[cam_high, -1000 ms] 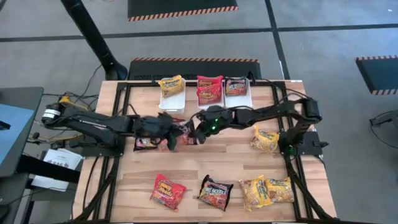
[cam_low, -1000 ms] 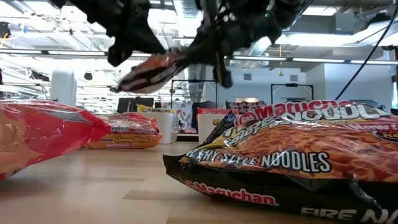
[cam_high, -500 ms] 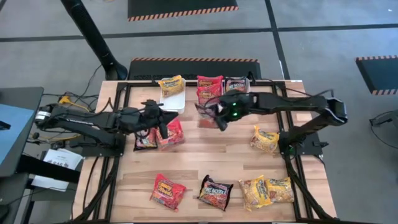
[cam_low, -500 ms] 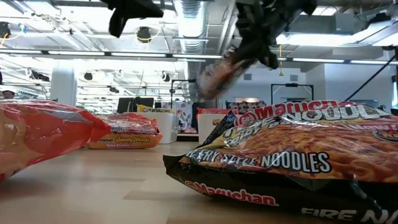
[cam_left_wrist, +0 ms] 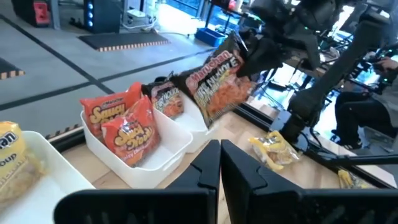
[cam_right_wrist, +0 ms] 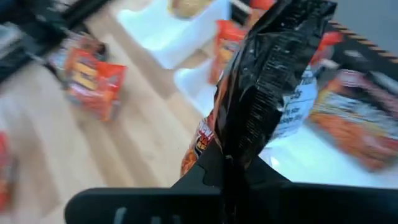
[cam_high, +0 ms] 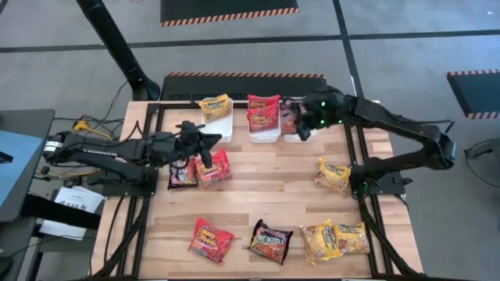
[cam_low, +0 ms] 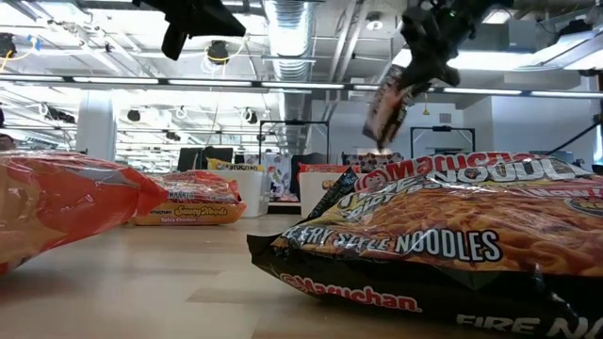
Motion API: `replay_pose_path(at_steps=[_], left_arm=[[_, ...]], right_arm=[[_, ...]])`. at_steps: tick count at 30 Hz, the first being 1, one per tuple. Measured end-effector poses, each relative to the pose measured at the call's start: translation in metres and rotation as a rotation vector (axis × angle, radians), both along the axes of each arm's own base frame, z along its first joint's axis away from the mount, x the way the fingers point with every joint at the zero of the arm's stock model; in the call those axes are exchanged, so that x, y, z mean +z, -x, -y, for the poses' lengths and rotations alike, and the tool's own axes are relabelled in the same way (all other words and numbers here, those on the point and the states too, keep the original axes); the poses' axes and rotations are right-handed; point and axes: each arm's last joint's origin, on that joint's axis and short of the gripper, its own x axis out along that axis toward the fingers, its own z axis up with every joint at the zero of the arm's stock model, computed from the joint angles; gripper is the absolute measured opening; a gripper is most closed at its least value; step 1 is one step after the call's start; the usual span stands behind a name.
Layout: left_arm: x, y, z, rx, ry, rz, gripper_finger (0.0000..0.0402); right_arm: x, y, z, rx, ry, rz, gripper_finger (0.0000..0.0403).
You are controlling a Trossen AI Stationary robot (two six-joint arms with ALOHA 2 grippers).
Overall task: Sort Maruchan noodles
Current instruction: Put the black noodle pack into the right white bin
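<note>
My right gripper (cam_low: pixel 421 68) is shut on a dark Maruchan packet (cam_left_wrist: pixel 214 81) and holds it above the right one of three white bins (cam_high: pixel 299 134) at the table's far edge. That bin has a dark packet (cam_left_wrist: pixel 166 99) lying in it. The middle bin (cam_left_wrist: pixel 174 142) holds red packets (cam_left_wrist: pixel 124 121), and the left bin (cam_high: pixel 216 125) holds a yellow one (cam_high: pixel 215 106). My left gripper (cam_left_wrist: pixel 219 163) is shut on nothing. It hovers over the table's left middle, above a red packet (cam_high: pixel 214 167) and a dark packet (cam_high: pixel 182 174). My right gripper pinches the dark packet by one end (cam_right_wrist: pixel 229 144) between its two fingers, coming slanting down from above. The packet hangs below the fingers, tilted, lifted clear of table and bin, its free end (cam_low: pixel 382 127) lowest.
Loose packets lie on the wood: a yellow one (cam_high: pixel 332 173) at the right, and along the near edge a red one (cam_high: pixel 211 239), a dark one (cam_high: pixel 270 240) and two yellow ones (cam_high: pixel 336 240). A black frame (cam_high: pixel 349 144) borders the table.
My right gripper has carried the dark packet up from the table's middle toward the far edge and right, to above the right bin, and the packet now hangs steeper. My left gripper has risen.
</note>
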Motion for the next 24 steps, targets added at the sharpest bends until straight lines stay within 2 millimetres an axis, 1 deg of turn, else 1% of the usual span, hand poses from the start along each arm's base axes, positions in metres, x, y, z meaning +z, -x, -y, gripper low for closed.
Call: replay_pose_path(at_steps=[2,5,8,11,14,16,20,24], left_arm=[[0.0,0.0,-0.001,0.008,0.0,0.001,0.0],[0.0,0.0,-0.002,0.019,-0.001,-0.003,0.0],[0.0,0.0,-0.002,0.032,-0.003,-0.004,0.0],[0.0,0.001,-0.003,0.039,-0.004,-0.006,0.0],[-0.001,0.001,-0.003,0.041,-0.007,-0.014,0.0],[-0.001,0.001,-0.003,0.041,-0.01,-0.019,0.0],[-0.002,0.001,-0.003,0.046,-0.013,-0.023,0.0],[-0.002,0.001,-0.006,0.053,-0.041,-0.045,0.0]], right_arm=[[0.0,0.009,0.008,-0.01,0.03,-0.029,0.0015],[-0.003,0.015,0.021,-0.018,0.065,-0.077,0.0015],[-0.007,0.018,0.034,-0.011,0.08,-0.106,0.0015],[-0.018,0.019,0.047,-0.014,0.066,-0.125,0.0015],[-0.035,0.02,0.058,-0.012,0.055,-0.085,0.0015],[-0.049,0.023,0.064,-0.03,0.054,-0.059,0.0015],[-0.058,0.028,0.075,-0.033,0.084,0.036,0.0015],[-0.065,0.031,0.082,-0.045,0.099,0.056,0.0015]])
